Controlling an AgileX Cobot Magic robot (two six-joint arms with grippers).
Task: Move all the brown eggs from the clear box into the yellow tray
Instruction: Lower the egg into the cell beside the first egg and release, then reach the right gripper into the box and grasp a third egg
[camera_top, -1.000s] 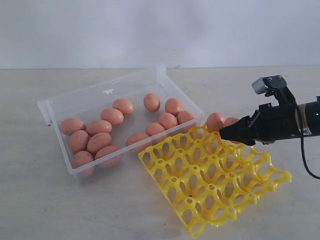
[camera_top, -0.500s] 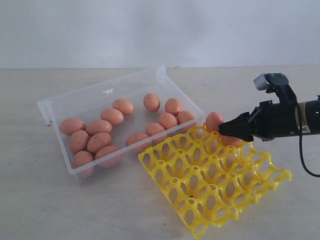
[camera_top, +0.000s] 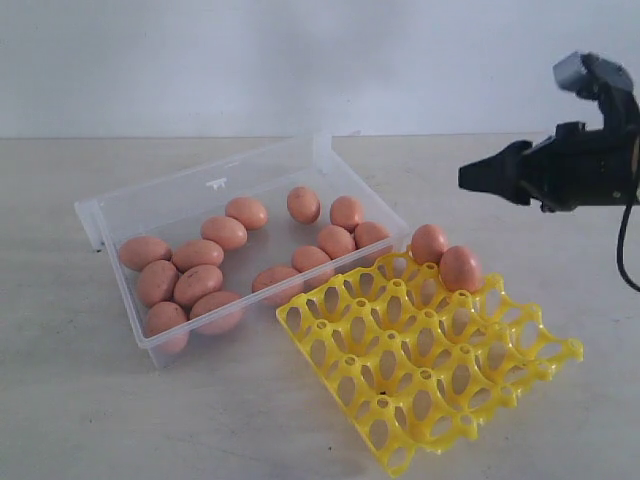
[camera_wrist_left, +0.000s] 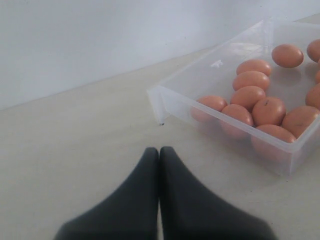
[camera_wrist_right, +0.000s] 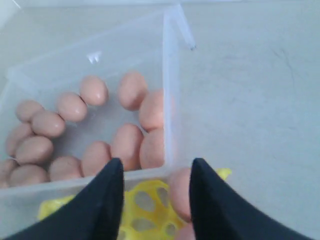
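Here, two brown eggs sit in the far corner cups of the yellow tray, propped upright by the cups, with their long axes near vertical. The rest lie loose in the clear box beside it on the desk, resting on their sides, long axes level and pointing various ways. The right gripper hovers above that corner, jaws apart and empty; the left gripper is closed on nothing, near the box.

A plain, pale grey-white wall spans the scene from nine through twelve to three o'clock. Below it a matte beige work surface, faintly scuffed, spreads toward six o'clock. The light is soft and even, and the shadows are weak.
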